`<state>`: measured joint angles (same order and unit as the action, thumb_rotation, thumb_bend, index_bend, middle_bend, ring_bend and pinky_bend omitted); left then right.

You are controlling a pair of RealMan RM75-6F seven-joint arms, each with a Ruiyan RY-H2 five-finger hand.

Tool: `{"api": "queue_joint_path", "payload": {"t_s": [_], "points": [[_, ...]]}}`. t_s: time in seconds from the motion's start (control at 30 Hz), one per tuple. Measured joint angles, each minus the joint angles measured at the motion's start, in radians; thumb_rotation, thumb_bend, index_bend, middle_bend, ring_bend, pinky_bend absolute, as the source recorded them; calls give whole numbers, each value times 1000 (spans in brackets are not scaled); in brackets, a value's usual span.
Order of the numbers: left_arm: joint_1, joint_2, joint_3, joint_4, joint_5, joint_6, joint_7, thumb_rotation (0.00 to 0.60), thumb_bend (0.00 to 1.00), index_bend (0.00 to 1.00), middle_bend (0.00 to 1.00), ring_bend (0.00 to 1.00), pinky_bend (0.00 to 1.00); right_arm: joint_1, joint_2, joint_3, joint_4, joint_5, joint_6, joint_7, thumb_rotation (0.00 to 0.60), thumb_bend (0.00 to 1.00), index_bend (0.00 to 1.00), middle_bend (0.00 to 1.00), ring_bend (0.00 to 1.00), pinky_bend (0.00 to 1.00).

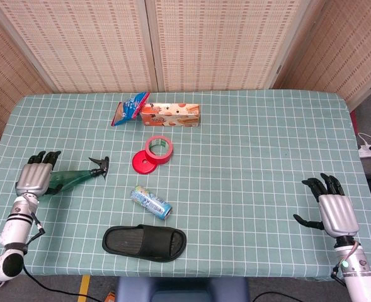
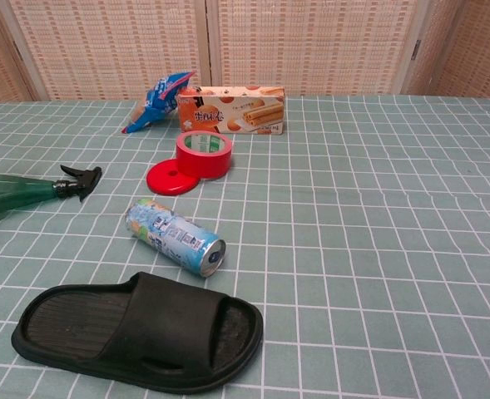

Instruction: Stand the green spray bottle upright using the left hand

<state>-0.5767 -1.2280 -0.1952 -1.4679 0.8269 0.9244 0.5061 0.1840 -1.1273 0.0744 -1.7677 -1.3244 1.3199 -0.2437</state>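
The green spray bottle point(image 2: 16, 191) lies on its side at the left edge, black nozzle toward the red tape roll point(image 2: 204, 153) on its red lid point(image 2: 165, 178). In front lie a can point(image 2: 175, 236) and a black slipper point(image 2: 138, 330); behind, a biscuit box point(image 2: 230, 110) and blue packet point(image 2: 155, 100)

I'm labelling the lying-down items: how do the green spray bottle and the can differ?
The green spray bottle is long, translucent green, with a black trigger head; the can is short, pale blue and printed. The left hand is over the bottle's base; nothing touches the can. Both lie on their sides.
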Motion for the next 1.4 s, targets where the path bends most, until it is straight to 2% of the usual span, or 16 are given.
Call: {"api": "queue_joint_path", "payload": {"t_s": [0.2,0.5,0.73,1.0,1.4], "points": [[-46,-57,11,69,-102,-37,41,600,269,41,113,0,127,2,9,-1,-5,1,-8,12,600,93,217,158,0,0],[-98,-109,18,137,-186,-54,72,600,274,97,135,0,130,6,16,-2,-9,7,-20,13,600,93,221,158,0,0],[-134,-117,33,151,-316,-68,146,600,273,207,88,0,116,6,15,-1,-11,15,-20,6,600,92,227,158,0,0],[-168,-117,62,154,-400,-91,183,600,268,207,78,0,112,7,16,-1,-14,19,-21,0,600,92,228,158,0,0],[-221,-162,86,235,-491,-134,204,600,263,232,81,0,113,8,12,0,-14,27,-17,-14,600,92,229,158,0,0]]}}
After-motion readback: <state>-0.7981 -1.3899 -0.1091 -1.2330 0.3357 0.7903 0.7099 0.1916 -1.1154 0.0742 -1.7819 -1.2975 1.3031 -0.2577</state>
